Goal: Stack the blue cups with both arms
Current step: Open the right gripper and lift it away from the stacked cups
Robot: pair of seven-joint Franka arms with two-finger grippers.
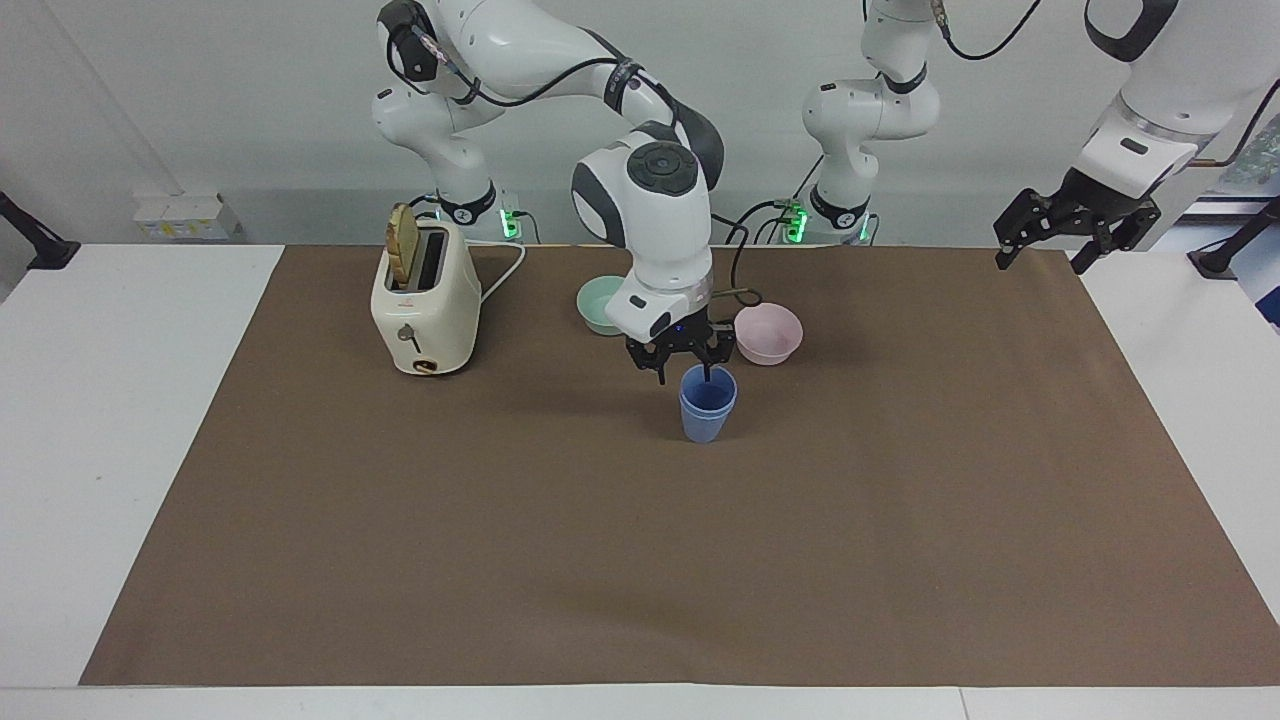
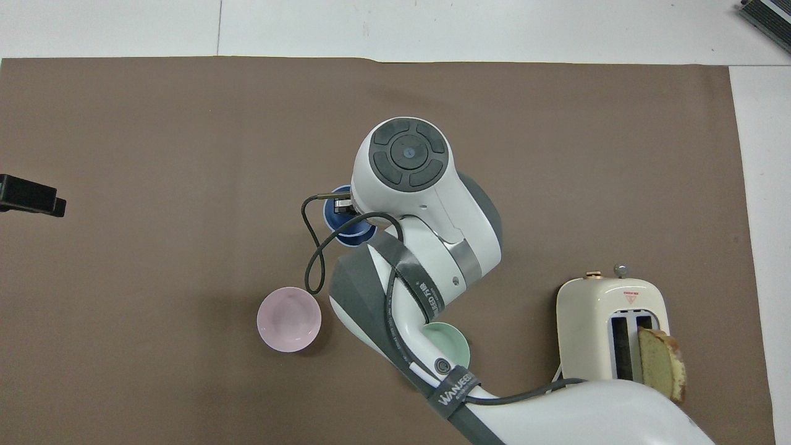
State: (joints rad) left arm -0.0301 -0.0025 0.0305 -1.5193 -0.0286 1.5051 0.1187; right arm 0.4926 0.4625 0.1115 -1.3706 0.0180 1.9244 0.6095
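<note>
So the blue cups (image 1: 707,404) are sitting nested on the brown mat, farther from the robots than the pink bowl (image 1: 768,333); the right gripper (image 1: 683,372) is hanging wide open over them, gripping nothing; stacking looks done, so lifting clear is probably next; the left gripper (image 1: 1048,248) is waiting spread open, off at its own end.

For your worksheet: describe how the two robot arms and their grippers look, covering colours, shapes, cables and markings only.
Both arms are glossy white, rounded, with dark grey joints. The right arm has a round grey button cap, a black cable and a grey band with white lettering. The right gripper and left gripper are black.
</note>
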